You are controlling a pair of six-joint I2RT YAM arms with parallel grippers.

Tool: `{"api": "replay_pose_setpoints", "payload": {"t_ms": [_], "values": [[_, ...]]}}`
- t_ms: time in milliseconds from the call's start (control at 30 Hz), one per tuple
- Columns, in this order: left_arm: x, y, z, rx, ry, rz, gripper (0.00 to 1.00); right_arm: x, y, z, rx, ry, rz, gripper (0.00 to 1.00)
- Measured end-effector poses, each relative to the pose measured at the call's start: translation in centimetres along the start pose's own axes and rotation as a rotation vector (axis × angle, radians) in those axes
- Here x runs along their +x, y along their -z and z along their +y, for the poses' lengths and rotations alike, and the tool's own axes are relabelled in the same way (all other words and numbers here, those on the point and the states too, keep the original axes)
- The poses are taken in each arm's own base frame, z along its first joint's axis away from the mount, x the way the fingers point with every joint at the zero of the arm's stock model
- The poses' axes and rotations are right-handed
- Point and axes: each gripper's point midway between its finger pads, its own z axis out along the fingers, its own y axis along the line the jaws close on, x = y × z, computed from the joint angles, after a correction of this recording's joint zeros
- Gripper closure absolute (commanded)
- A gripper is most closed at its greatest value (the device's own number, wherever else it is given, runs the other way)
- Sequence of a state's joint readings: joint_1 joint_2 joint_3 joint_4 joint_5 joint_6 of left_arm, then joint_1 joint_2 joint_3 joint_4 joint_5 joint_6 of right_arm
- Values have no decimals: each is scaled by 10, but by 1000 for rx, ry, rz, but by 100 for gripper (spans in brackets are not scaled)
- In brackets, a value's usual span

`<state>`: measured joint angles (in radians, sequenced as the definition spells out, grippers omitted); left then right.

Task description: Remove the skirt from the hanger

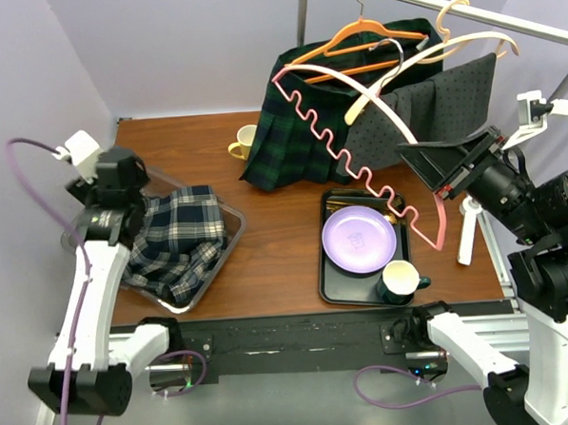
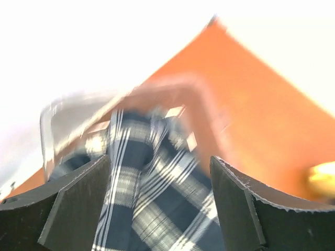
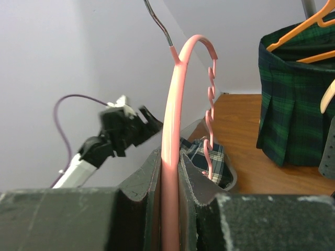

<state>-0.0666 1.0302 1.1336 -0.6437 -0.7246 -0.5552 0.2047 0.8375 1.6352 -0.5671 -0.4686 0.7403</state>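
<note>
brown wooden surface (image 1: 276, 246) carries a clear tray (image 1: 231, 236) at its left, and the navy plaid skirt (image 1: 178, 242) lies bunched inside it, off any hanger. the left gripper (image 2: 159, 163) hangs over that skirt, jaws spread wide, gripping nothing. the right gripper (image 3: 169, 167) is clamped tight on the bare pink hanger (image 3: 175, 89), raised above the surface's right side.

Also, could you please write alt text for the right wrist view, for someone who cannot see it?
The right tool is shut on a bare pink hanger, held upright. Beyond it are a plaid skirt and the left arm; a green tartan skirt hangs at frame right.
</note>
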Motion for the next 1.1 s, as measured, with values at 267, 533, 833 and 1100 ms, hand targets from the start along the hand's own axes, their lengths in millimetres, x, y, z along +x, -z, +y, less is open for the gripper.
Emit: {"api": "replay_pose_setpoints", "payload": {"t_ms": [267,533,833,1100], "values": [[-13,29,23,-11,140,-29,28,1,-2,-2,2,-4,0,100],[116,-7,41,-159,49,244,47,5,-6,-9,9,-14,6,100],[197,-51,37,-281,79,376,45,6,-7,-11,13,-17,10,100],[154,-54,13,-234,181,338,23,7,-7,-11,13,-16,11,100]]}}
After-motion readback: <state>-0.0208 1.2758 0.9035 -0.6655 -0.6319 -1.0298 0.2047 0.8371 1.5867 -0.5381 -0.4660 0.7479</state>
